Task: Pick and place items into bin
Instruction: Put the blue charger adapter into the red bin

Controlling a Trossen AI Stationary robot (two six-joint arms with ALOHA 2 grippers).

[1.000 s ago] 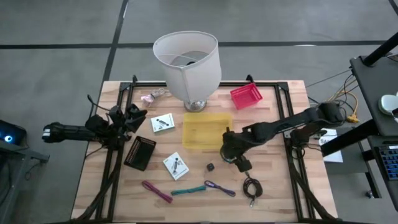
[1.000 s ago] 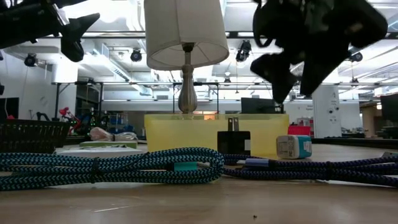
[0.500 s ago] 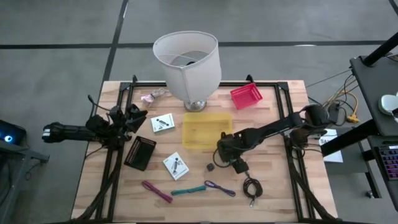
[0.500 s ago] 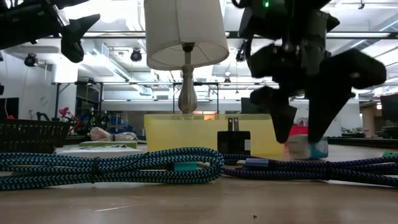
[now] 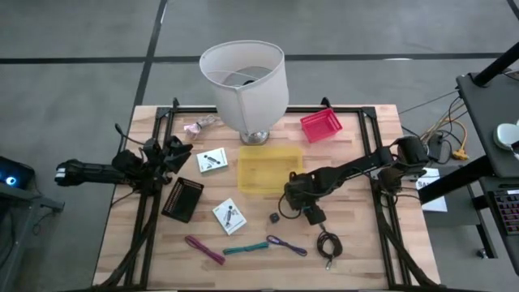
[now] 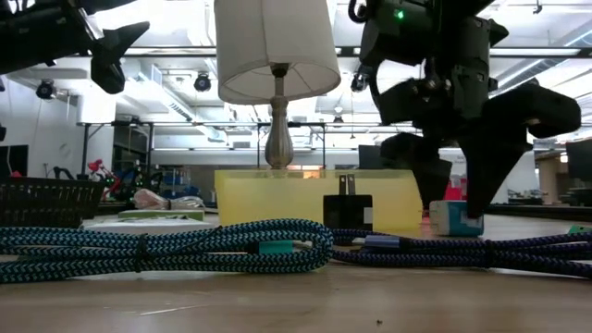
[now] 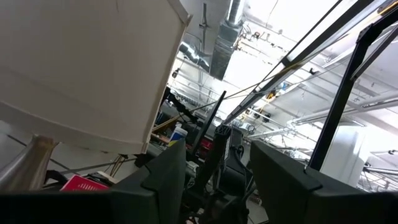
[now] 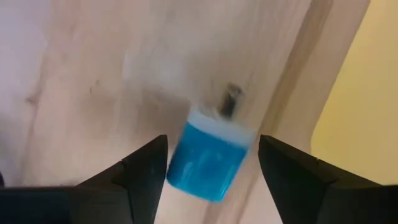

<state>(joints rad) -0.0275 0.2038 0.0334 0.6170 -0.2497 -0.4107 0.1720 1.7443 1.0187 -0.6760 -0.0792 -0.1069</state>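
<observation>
The right end effector (image 5: pixel 293 209) is down at the worktop (image 5: pixel 357 251) just in front of the yellow bin (image 5: pixel 269 169), its two fingers (image 8: pixel 146 171) spread wide. Between them lies a small blue-and-white plug block (image 8: pixel 211 157), flat on the wood and untouched by either finger. In the low view the same end effector (image 6: pixel 458 190) hangs with its dark fingers straddling the plug block (image 6: pixel 455 218), fingertips close to the surface; the block sits on the worktop just beside the bin's (image 6: pixel 287 199) near corner.

Near the right end effector, a small black cube-shaped charger (image 5: pixel 275 217) stands on the wood, and a coiled black cable (image 5: pixel 328 244) lies toward the front edge. Along the front, a bundled magenta cable (image 5: pixel 203 249), a bundled teal cable (image 5: pixel 246 247) and a purple looped cord (image 5: pixel 286 244) lie in a loose row. A braided blue cable (image 6: pixel 166 245) stretches across the foreground of the low view.

The left end effector (image 5: pixel 177 152) waits above the left side of the worktop, fingers (image 7: pixel 165 180) apart and holding nothing, near a white card (image 5: pixel 212 161) and a black tray (image 5: pixel 183 199). A second white card (image 5: pixel 229 216) lies in front of the bin. The white lamp (image 5: pixel 244 81) stands behind the bin, a red basket (image 5: pixel 321 125) to its right.
</observation>
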